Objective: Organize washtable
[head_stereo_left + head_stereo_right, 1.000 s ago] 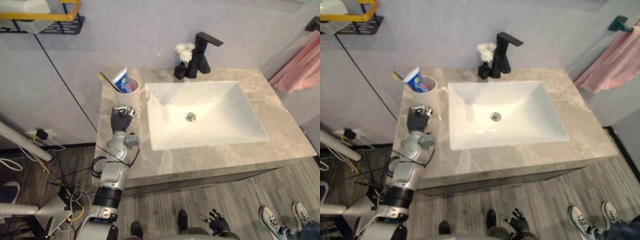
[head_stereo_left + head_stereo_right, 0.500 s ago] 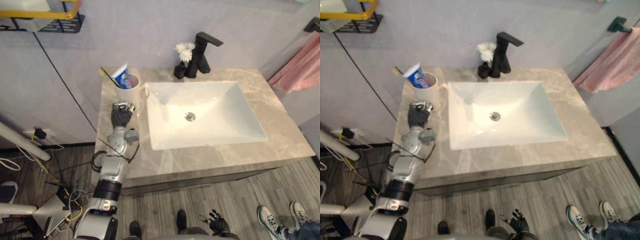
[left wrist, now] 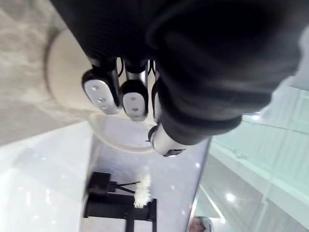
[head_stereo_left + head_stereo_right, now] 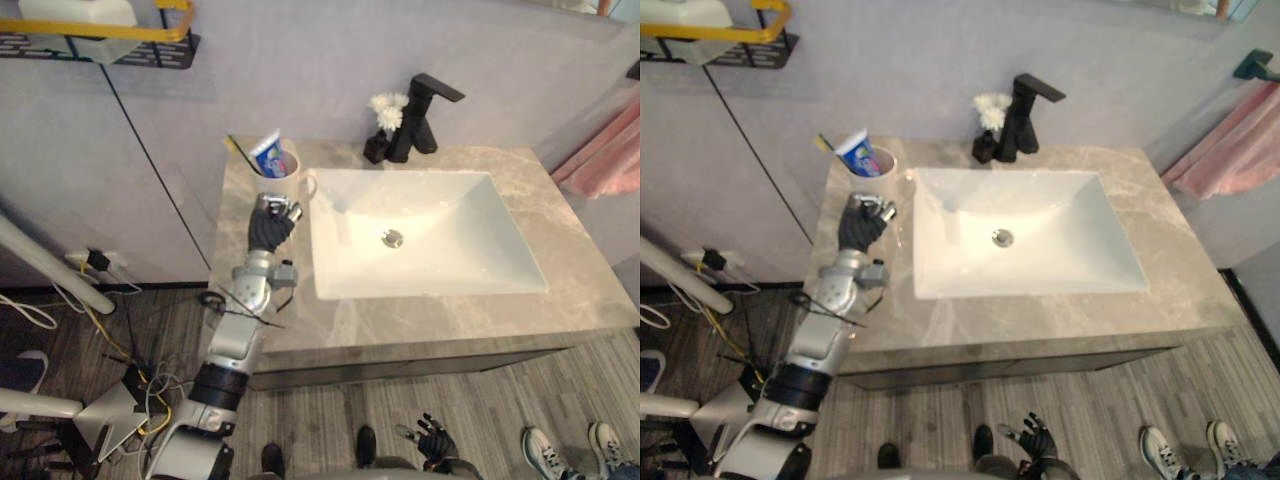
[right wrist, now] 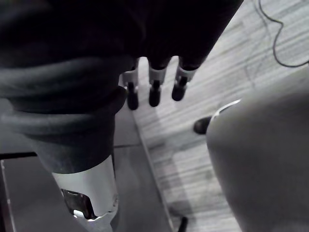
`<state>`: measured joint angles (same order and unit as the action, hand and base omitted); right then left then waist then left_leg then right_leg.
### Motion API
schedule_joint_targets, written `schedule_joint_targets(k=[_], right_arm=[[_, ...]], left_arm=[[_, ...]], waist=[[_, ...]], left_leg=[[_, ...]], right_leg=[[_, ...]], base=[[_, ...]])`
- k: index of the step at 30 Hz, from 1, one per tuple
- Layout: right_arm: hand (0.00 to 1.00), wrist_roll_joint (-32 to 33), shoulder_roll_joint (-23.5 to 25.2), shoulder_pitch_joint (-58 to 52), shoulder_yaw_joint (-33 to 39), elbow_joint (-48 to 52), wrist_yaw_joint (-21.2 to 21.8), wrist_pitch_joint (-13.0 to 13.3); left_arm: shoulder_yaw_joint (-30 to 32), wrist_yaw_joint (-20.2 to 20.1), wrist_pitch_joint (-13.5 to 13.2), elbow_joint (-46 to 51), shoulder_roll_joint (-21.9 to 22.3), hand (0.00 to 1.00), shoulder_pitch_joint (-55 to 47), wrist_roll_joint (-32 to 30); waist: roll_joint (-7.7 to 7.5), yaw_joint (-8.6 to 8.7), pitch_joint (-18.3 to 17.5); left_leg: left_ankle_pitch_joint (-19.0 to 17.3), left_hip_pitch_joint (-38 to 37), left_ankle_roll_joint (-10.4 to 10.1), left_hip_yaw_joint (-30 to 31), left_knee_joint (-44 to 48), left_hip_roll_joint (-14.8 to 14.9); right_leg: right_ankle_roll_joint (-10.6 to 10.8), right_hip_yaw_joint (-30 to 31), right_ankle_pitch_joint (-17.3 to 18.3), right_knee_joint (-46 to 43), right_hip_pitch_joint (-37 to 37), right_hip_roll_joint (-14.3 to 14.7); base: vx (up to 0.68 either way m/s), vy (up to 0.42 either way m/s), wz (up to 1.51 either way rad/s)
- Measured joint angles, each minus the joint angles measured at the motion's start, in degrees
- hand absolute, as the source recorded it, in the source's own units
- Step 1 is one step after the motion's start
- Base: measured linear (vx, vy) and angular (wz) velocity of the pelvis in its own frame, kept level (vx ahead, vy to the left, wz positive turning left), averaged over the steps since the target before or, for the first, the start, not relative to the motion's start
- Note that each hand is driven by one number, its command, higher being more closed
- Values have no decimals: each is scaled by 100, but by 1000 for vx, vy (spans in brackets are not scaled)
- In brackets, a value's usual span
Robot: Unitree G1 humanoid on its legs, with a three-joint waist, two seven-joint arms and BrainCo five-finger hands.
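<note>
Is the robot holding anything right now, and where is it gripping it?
Nothing: the left hand is curled by the cup, and the right hand hangs open.

Pink towel hung at the right wall, a black wall shelf with a yellow rail sat upper left, and a person's white shoe rested on the grey plank floor.

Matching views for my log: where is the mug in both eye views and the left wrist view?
Left eye view: mug, back left corner of the counter, left of the sink.
Right eye view: mug, same corner.
Left wrist view: mug, beige, past the left hand.
Shared landmark: black faucet.
</note>
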<state>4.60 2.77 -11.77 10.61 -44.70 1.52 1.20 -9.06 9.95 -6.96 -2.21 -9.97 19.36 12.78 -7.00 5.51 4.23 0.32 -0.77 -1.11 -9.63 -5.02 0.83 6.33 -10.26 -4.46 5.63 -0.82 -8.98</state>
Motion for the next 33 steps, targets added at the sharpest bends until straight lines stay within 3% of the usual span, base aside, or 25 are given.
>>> schedule_joint_targets(k=[7, 15, 21, 22, 26, 27, 30, 33], right_arm=[[0, 4, -33, 57, -4, -342, 20, -11], [0, 55, -180, 42, 27, -467, 114, -24], [0, 57, -214, 55, 45, -481, 113, -47], [0, 56, -212, 45, 59, -481, 110, -53], [0, 54, -206, 25, 59, -497, 110, -56], [0, 55, -206, 27, 60, -515, 110, -55], [0, 55, -207, 21, 59, -575, 110, -55], [0, 54, -211, 37, 56, -590, 107, -55]], left_arm=[[84, -179, -119, 1058, -46, 100, -279, 3], [1070, -224, -252, 1523, -46, 100, -1170, 15], [1811, -243, -255, 1117, -213, 100, -2052, 436], [1988, -249, -241, 688, -212, 100, -2258, 581], [2176, -248, -221, -103, -207, 100, -2592, 682], [2204, -248, -217, -233, -205, 0, -2638, 680], [2236, -265, -141, -942, -158, 0, -2816, 656], [2187, -407, -24, -1613, -21, 0, -2975, 436]], waist=[[2, -177, 0], [137, -292, -32], [255, -412, -100], [287, -488, -147], [282, -516, -161], [274, -532, -167], [222, -635, -202], [209, -633, -216]], left_leg=[[-6, 69, 0, 178, 128, 1], [5, 52, -15, 456, 192, -4], [91, -110, -23, 508, 87, 5], [96, -135, -29, 519, 55, 6], [159, -185, -50, 638, -30, 3], [160, -192, -51, 640, -32, 4], [164, -207, -58, 658, -55, 3], [164, -200, -59, 692, -71, -2]], right_leg=[[-1, -135, 2, -2, 87, -11], [-16, -400, 36, -3, 283, -9], [-63, -569, 72, -3, 462, 10], [-77, -586, 81, -2, 472, 17], [-101, -713, 123, -1, 517, 20], [-103, -716, 129, -1, 524, 21], [-72, -749, 173, 0, 552, 24], [-58, -794, 190, 0, 561, 19]], base=[[-53, -26, 13], [-55, -27, 16], [-29, -20, 12], [-49, -22, 1], [-49, -17, 13], [-44, -12, 11], [-19, -10, 3], [-13, -12, 7]])
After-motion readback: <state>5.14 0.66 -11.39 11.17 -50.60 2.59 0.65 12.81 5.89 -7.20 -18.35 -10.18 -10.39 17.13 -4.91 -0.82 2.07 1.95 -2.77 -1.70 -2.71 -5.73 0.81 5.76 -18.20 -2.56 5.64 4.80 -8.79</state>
